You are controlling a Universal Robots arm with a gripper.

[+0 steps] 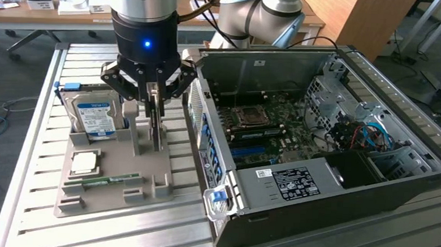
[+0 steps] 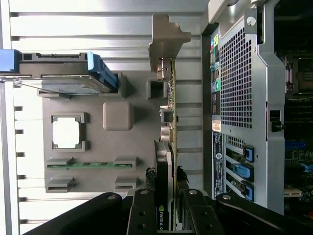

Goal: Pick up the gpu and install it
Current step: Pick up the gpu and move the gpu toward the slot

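One slatted metal worktop (image 1: 37,165) carries everything, with cluttered desks (image 1: 15,12) and a wooden cabinet (image 1: 361,23) behind it. Bare slats lie open along the exterior view's left edge and in front of the grey tray (image 1: 103,199). On the exterior view's right, the open computer case (image 1: 406,184) stands just beside that tray. The graphics card (image 2: 168,129) hangs on edge above the tray. The tool (image 1: 156,100) is closed on the card from above, a finger against each face.

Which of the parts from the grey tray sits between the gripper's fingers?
The gpu, hanging on edge, clamped by the gripper; the hard drive, processor and RAM stick sit apart, untouched.
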